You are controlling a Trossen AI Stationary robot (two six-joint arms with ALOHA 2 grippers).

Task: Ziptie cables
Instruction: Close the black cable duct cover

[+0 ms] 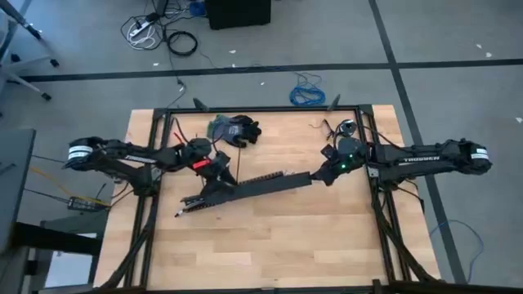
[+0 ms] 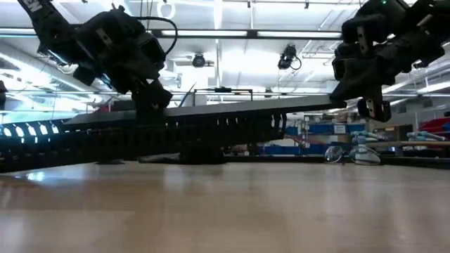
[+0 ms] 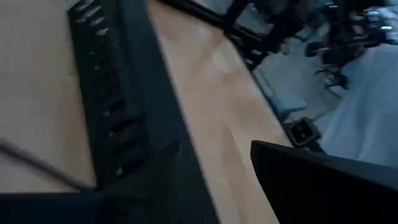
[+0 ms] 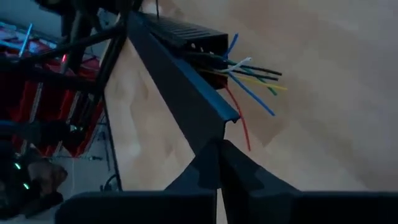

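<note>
Filling most of the high view is a pale wooden tabletop [image 1: 270, 245] edged by a black frame. Two dark arms reach over it, the left arm from 9 o'clock and the right arm from 3 o'clock.

A long slotted black channel [image 1: 245, 186] lies slantwise across the middle, its low end toward 8 o'clock and its other end toward 3 o'clock. In the low view a flat black strip [image 2: 246, 107] runs just above the channel, rising gently toward the right arm.

Near the far edge of the tabletop, at about 11 o'clock from centre, sits a dark crumpled glove-like bundle [image 1: 237, 129]. Beyond the tabletop, on the grey floor at 12 o'clock, lies a blue coiled cable [image 1: 308, 91].

The left gripper [image 1: 219, 170] hangs over the channel's 9 o'clock half. Its wrist view shows the slotted channel running close beside one dark finger, but whether the jaws are clenched or released cannot be told.

The right gripper [image 4: 217, 152] is at the 3 o'clock end, and its jaws are clenched on the tip of the black strip, with the fingers meeting around it.

The cables [image 4: 249, 78] are thin wires in blue, red, yellow, green and black. They fan out of the open end of the channel, just beside the strip, above the bare wood.
</note>
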